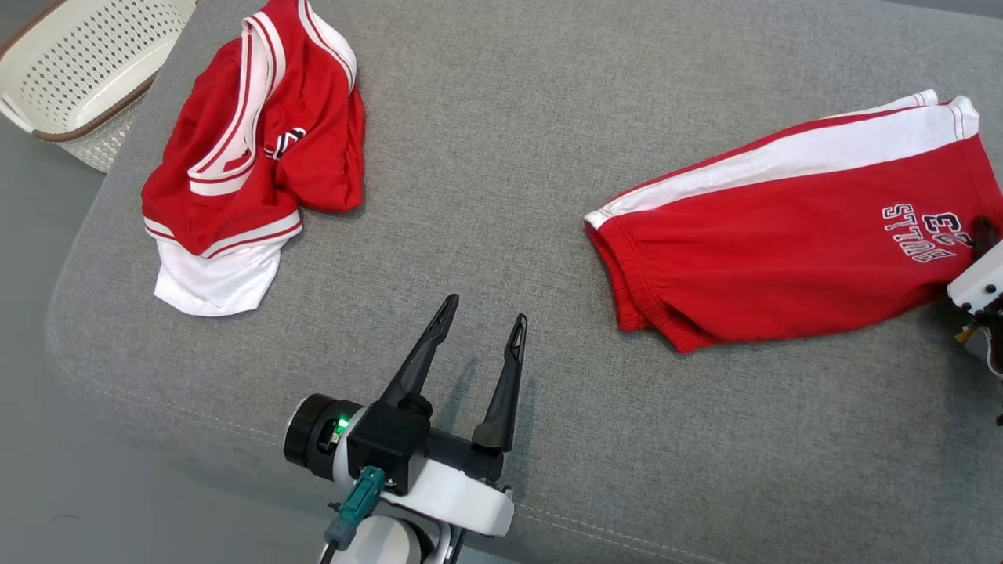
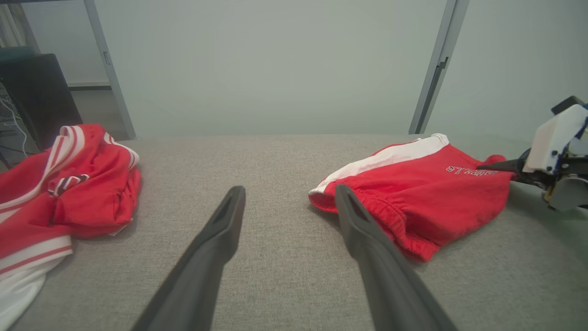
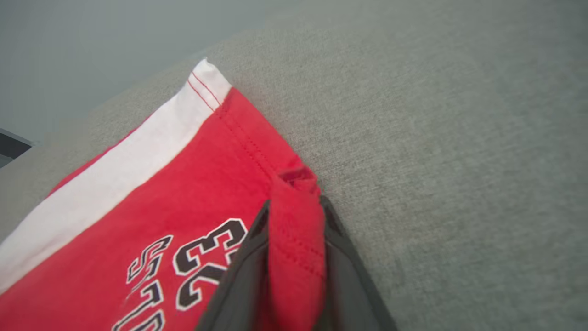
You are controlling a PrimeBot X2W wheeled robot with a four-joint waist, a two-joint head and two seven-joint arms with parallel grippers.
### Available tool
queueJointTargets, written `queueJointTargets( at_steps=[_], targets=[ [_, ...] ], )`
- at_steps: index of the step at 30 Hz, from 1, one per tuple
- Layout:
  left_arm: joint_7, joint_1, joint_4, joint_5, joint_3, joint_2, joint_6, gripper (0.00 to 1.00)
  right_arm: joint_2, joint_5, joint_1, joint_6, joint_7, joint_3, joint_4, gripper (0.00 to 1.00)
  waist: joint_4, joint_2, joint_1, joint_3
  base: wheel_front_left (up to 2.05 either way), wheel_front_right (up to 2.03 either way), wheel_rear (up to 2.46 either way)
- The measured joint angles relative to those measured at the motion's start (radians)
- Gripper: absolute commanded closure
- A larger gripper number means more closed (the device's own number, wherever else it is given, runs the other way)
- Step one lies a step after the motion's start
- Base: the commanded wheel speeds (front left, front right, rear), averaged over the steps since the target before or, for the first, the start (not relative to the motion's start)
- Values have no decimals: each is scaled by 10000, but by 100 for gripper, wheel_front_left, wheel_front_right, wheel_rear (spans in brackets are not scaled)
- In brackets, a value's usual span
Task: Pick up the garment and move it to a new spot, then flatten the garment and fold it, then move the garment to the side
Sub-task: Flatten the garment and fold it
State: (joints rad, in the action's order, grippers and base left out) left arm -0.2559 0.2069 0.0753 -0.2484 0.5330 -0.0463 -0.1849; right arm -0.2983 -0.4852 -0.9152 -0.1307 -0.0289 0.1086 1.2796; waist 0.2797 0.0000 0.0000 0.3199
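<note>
On the grey cushion the red shorts lie fairly flat toward its right side, with a crumpled red jersey at its far left corner. I judge only the grasp made; lifting, flattening and folding are left. My left gripper hangs spread and empty over the cushion's near edge. My right gripper pinches the shorts' leg hem, plain in the right wrist view but cropped in the head view.

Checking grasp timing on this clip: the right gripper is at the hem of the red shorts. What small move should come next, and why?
Probably lift the right gripper a little: its jaws pinch a fold of hem on the red shorts, which lie flat on the grey cushion. The left gripper hangs open, apart from them.
</note>
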Motion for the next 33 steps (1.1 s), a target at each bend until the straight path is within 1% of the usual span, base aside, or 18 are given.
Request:
queueJointTargets(
  at_steps=[4, 10, 17, 21, 27, 31, 32, 33],
  targets=[
    [0, 35, -4, -77, -33, 0, -29, 0, 104, 301, -12, -4, -217, 61, 94, 100, -132, 0, 0, -61, 0, 0, 0],
    [0, 32, -234, 157, -178, 2, -245, 0, 497, 403, 140, -2, -1356, 360, 238, 100, -514, 0, 0, -265, 0, 0, 0],
    [0, -137, -313, 245, -349, -2, -278, 0, 861, 537, 1056, -2, -2086, 767, 255, 100, -1036, 0, 0, -590, 0, 0, 0],
    [0, -295, -318, 274, -512, -6, -276, 0, 1066, 761, 1464, -2, -2184, 930, 155, 100, -1386, 0, 0, -771, 0, 0, 0],
    [0, -499, -337, 272, -673, -6, -274, 0, 1143, 1325, 2325, -2, -2186, 1557, -558, 100, -1818, 0, 0, -1045, 0, 0, 0],
    [0, -627, -328, 274, -748, -8, -272, 0, 1344, 1682, 2718, -2, -2190, 2044, -861, 100, -2006, 0, 0, -1184, 0, 0, 0],
    [0, -627, -320, 274, -771, -12, -270, 0, 1386, 1835, 2814, -2, -2192, 2146, -890, 93, -2046, 0, 0, -1213, 0, 0, 0],
    [0, -627, -314, 274, -782, -10, -270, 0, 1411, 1956, 2913, -2, -2192, 2259, -928, 93, -2078, 0, 0, -1244, 0, 0, 0]
  ],
)
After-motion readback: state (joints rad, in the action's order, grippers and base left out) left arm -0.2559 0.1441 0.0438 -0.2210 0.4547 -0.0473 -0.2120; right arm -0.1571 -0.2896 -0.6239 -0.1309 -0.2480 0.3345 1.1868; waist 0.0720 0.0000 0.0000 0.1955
